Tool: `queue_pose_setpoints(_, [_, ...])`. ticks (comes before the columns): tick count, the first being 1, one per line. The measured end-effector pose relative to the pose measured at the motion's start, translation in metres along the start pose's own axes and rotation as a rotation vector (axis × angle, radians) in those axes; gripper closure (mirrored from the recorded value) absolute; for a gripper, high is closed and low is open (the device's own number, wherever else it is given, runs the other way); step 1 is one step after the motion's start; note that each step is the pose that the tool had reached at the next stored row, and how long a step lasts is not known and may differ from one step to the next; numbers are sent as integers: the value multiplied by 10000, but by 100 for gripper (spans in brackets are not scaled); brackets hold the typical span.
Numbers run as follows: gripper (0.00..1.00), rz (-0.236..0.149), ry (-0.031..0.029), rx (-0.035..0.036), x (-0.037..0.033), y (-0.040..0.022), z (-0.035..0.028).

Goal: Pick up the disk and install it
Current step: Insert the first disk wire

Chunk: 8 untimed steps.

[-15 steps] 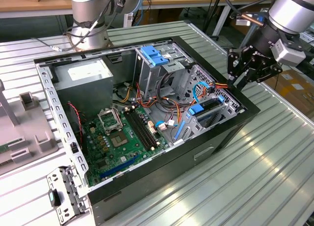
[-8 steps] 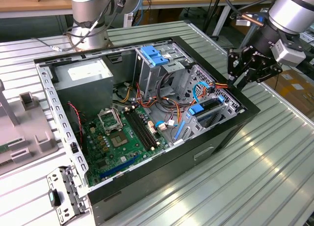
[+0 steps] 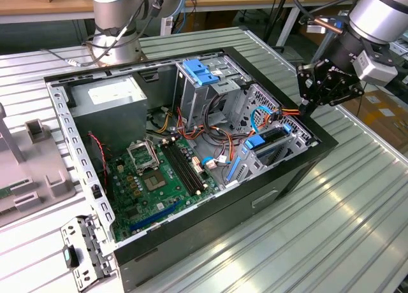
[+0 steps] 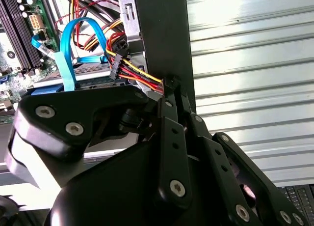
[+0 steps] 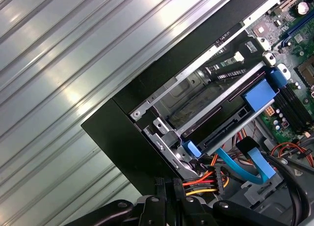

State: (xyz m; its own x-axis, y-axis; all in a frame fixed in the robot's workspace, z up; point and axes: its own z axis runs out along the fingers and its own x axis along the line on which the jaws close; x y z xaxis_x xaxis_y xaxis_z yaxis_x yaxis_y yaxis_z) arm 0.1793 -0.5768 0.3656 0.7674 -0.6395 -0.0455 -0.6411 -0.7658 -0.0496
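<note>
At the case rim (image 4: 162,29), the fingers (image 4: 170,113) sit closed, touching power wires (image 4: 140,73)

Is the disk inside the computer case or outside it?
Inside. The disk sits in a bay at a corner of the computer case.

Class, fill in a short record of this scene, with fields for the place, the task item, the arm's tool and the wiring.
place: open computer case lying on a ribbed metal table
task item: disk sits in the bay at the case's corner, blue rail showing
arm tool: pincer shut, tips at the case edge beside that bay
wiring: red, yellow and orange wires run from the plug at the disk to the pincer tips; whether they are gripped is unclear
</note>
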Motion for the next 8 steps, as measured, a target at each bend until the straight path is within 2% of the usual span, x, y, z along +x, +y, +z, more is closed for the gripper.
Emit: queue_pose_setpoints(8, [83,0,-3,3,1,-1,1])
